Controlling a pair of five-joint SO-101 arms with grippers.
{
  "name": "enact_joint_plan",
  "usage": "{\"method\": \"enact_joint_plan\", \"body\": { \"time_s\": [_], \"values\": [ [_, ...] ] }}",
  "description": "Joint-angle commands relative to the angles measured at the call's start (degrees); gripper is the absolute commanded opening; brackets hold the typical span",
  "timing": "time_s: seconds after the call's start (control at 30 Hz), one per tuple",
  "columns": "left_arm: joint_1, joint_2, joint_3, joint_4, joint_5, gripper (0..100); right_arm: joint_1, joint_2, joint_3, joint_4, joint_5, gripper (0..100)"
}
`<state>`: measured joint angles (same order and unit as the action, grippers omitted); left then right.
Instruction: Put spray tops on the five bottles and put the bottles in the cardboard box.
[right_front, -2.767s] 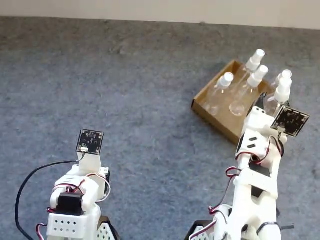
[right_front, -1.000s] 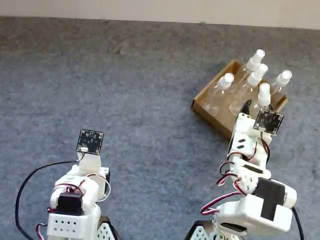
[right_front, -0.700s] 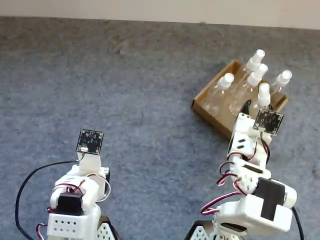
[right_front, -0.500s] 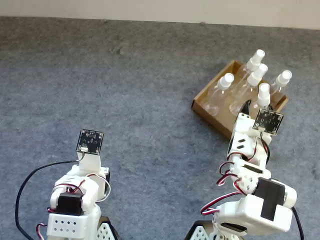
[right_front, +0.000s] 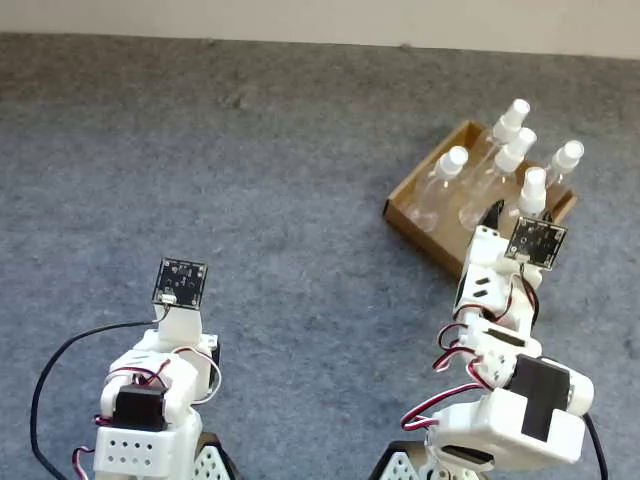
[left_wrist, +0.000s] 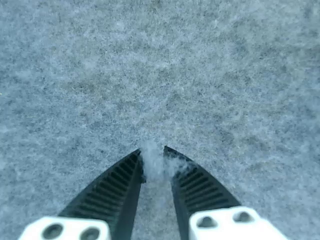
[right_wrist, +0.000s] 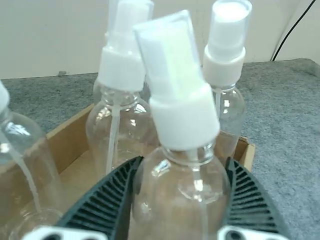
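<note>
Between the black ribbed jaws of the right end effector, a clear plastic bottle with a white spray top is standing upright. The jaws are opening away from both of its flanks, so it is being released. It appears to be sitting inside the shallow brown cardboard box at the upper right of the high view, towards the box's lower right corner, though its base is hidden. Four more clear capped bottles are standing just beside it in the box. All five are wearing spray tops, so the work is looking to be at its last step: setting down the fifth bottle. Next, the jaws are likely needing to draw back cleanly, without tipping the neighbours. At lower left, the left end effector is hanging over the grey felt worktop, jaws all but together, gripping nothing.
</note>
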<state>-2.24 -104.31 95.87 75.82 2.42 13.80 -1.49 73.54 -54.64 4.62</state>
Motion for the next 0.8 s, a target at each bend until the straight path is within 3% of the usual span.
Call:
{"method": "enact_joint_plan", "body": {
  "time_s": [0.0, 0.77],
  "values": [
    [0.66, -1.01, 1.1, 0.18, -0.35, 1, -0.31, 0.04, 0.4, -0.48, 0.62, 21.2],
    [0.66, -1.01, 1.1, 0.18, -0.35, 1, -0.4, -4.53, 6.29, -3.65, 0.7, 21.7]
  ]
}}
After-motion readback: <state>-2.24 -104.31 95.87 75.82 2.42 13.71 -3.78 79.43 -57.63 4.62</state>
